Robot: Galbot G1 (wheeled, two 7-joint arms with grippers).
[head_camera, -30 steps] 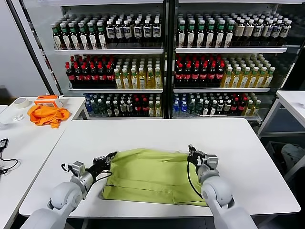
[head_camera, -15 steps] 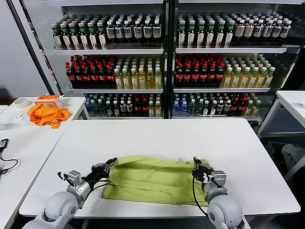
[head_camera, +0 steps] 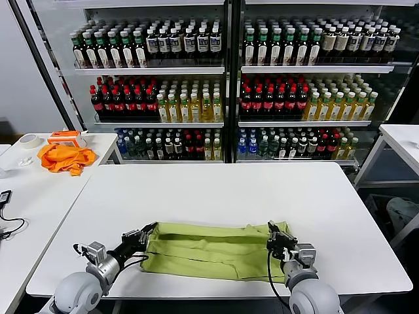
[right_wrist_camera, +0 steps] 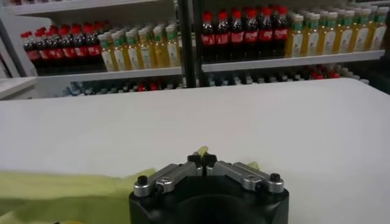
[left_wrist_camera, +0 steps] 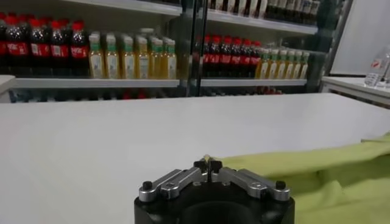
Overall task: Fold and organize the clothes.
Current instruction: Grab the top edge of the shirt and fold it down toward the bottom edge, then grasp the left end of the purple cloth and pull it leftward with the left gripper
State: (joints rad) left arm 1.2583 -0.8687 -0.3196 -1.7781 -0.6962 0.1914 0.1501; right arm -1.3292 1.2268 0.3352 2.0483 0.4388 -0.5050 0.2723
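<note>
Both claws pinched the lime T-shirt [head_camera: 213,250] near the table's [head_camera: 216,190] front edge: left gripper [head_camera: 149,230], right gripper [head_camera: 272,231]. Thin cloth corners probably could slip free, spoiling the fold.

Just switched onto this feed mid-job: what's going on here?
The robot is folding a lime T-shirt on the white table. The left gripper and the right gripper are each shut on a far corner of the shirt, which lies as a narrow folded band near the table's front edge.
</note>
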